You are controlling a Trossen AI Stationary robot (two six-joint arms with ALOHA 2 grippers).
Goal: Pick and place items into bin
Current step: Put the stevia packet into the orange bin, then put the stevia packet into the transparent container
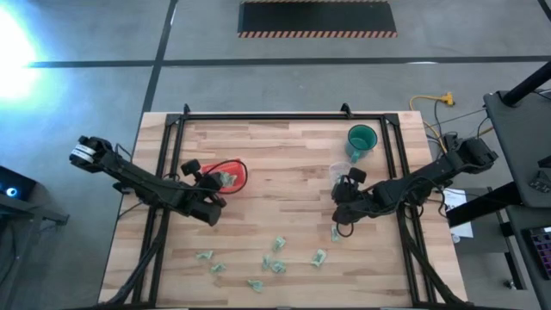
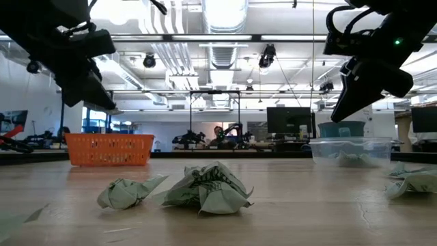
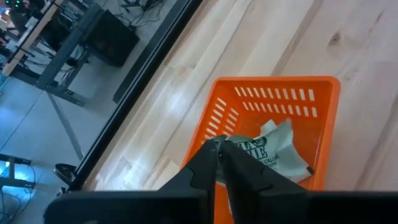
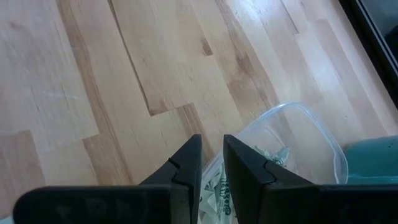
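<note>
Several pale green-and-white crumpled wrappers (image 1: 275,263) lie loose on the near half of the wooden table; two show close up in the low view (image 2: 205,188). The orange tray (image 1: 238,172) rests flat left of centre with one wrapper (image 3: 273,152) inside. My left gripper (image 1: 209,178) (image 3: 219,163) hovers shut over the tray's near wall, apart from that wrapper. A clear tub (image 1: 340,170) (image 4: 298,140) holds more wrappers. My right gripper (image 1: 344,193) (image 4: 212,163) is just beside the tub, above the table, nearly shut and empty. My right gripper has nothing in the narrow gap between its two fingers. The fingers slant down toward the table beside the clear tub.
A teal cup (image 1: 362,140) stands behind the clear tub near the far right. A black frame rail (image 1: 284,118) runs along the table's far edge and down both sides. One wrapper (image 1: 336,231) lies just nearer than my right gripper. Bare wood lies in the middle, between the tray and the tub.
</note>
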